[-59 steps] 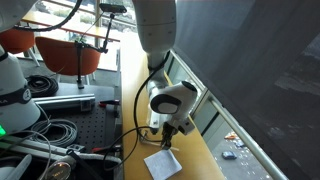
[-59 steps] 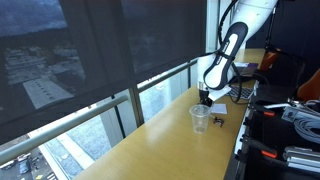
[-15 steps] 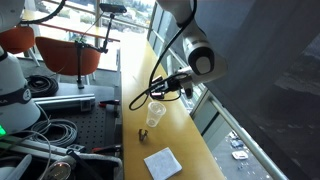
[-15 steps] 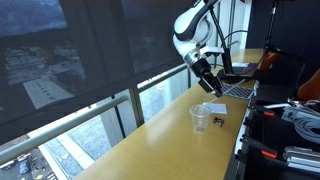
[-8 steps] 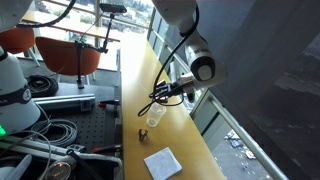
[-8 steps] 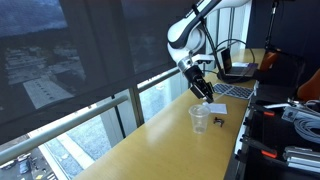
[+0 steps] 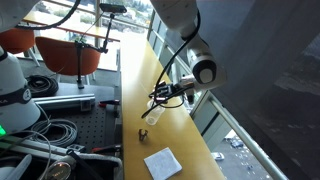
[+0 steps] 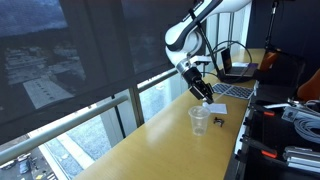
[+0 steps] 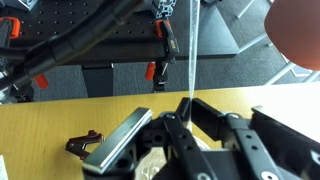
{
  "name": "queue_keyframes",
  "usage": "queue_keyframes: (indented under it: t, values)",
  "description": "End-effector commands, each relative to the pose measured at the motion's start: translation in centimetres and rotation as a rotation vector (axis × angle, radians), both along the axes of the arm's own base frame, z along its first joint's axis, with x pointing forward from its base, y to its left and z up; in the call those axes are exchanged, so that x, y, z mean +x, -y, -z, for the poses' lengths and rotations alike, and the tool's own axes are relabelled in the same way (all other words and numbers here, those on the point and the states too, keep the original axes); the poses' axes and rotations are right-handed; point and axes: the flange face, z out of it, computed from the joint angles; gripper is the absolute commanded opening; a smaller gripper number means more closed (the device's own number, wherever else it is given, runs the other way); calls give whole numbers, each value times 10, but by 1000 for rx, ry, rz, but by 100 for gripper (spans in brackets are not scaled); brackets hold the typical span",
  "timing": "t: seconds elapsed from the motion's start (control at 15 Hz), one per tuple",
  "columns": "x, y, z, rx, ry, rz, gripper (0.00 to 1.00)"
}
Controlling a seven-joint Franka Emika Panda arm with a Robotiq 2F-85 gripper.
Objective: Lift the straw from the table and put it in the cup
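In the wrist view the straw (image 9: 190,50) is a thin pale stick, pinched between my gripper's (image 9: 185,112) fingers and running straight away from them. The gripper is shut on it. The clear plastic cup (image 9: 150,166) shows partly beneath the fingers. In both exterior views the gripper (image 7: 158,97) (image 8: 203,93) hangs tilted just above the cup (image 7: 155,114) (image 8: 199,119), which stands upright on the wooden table (image 8: 170,140). The straw is thin and hard to make out in the exterior views.
A white square napkin (image 7: 162,162) (image 8: 217,107) lies on the table near the cup. A small dark lump (image 7: 141,133) (image 8: 219,120) (image 9: 82,146) lies beside the cup. A window rail runs along one table edge; cables and equipment sit on the bench (image 7: 50,130) beside the other.
The gripper, shut on the straw, has swung from above the napkin side over to the cup and risen. The cup and napkin have not moved.
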Motion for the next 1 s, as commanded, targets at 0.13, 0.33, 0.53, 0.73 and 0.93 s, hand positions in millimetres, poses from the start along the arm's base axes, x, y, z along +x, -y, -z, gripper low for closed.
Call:
queue_keyframes:
  t: [0.13,0.33,0.53,0.73,0.93]
  values:
    - [8,9,-5,23,-20,30,3]
    - [10,17,-2,33,-30,45,3]
    - [6,16,1,43,-53,43,3]
    - [4,5,7,49,-67,33,3]
    - [5,-2,8,54,-65,22,3]
